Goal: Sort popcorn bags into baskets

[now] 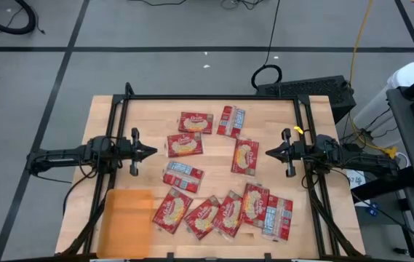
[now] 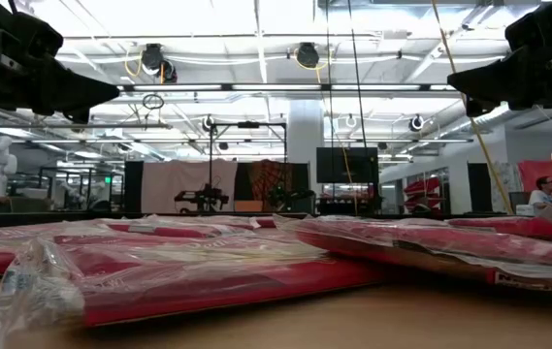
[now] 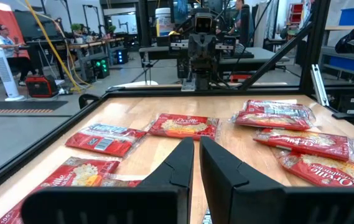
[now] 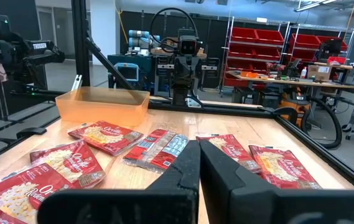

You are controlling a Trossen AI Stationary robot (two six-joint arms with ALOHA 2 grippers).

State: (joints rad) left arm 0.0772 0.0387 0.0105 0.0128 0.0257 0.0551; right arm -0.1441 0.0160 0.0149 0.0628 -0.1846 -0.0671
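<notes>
**Bags all out, tray still bare**

Start at the left. Your left hand (image 1: 150,152) hangs above the bench (image 1: 105,116), with its two fingers nearly together and holding nothing. The tray (image 1: 126,220) sits at the near left corner of the bench, below that hand in the high view. Nothing is in it yet.

Next come the bags (image 1: 214,178), about a dozen, spread over the middle of the bench. Four or five lie apart at the far side. The bag (image 1: 183,174) nearest your left hand shows its popcorn picture. At the near edge the bags (image 1: 228,211) lie in a row that overlaps, and the last few run toward the right corner.

Your right hand (image 1: 271,153) hangs above the bench on the right, also nearly shut and holding nothing. A bag (image 1: 245,156) lies just beside it.

Watch out here. The bags are flat and slippery, so narrow fingers may slide off the top; I think you need to open wide first. Where bags overlap, you may lift two, or drag one off the near edge. The tray is far from your right hand, so a long carry could drop a bag.
</notes>
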